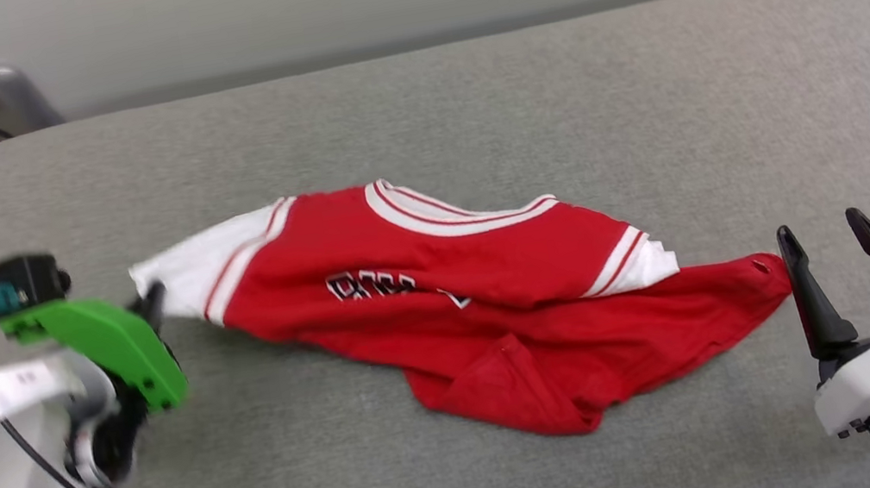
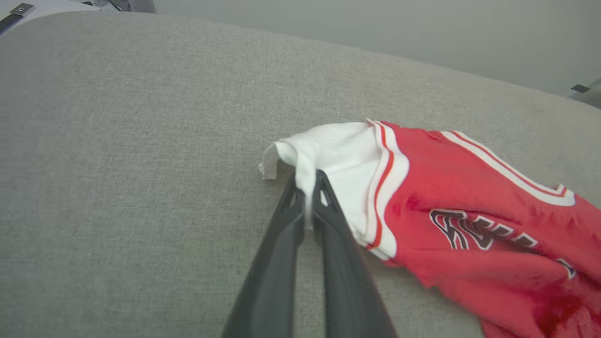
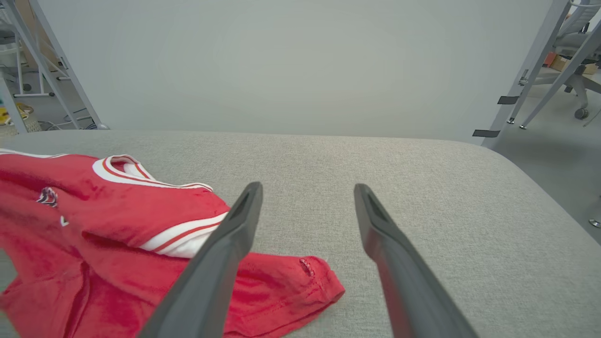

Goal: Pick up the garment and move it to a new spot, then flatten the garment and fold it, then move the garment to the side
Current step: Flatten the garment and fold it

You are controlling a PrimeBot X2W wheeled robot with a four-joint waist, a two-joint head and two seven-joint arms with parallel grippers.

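Garment (image 1: 497, 304), one crumpled red jersey, lay on the grey padded surface (image 1: 462, 82) between two grippers.
Left gripper (image 2: 307, 188) had its two dark fingers pressed together on the edge of one white sleeve (image 2: 338, 159), and the red body trailed off to the right of those fingers. Right gripper (image 3: 305, 192) held its two fingers wide apart with nothing between them. The red hem corner (image 3: 321, 284) lay just beside its left finger, and the second white sleeve (image 1: 647, 263) lay a little farther off.
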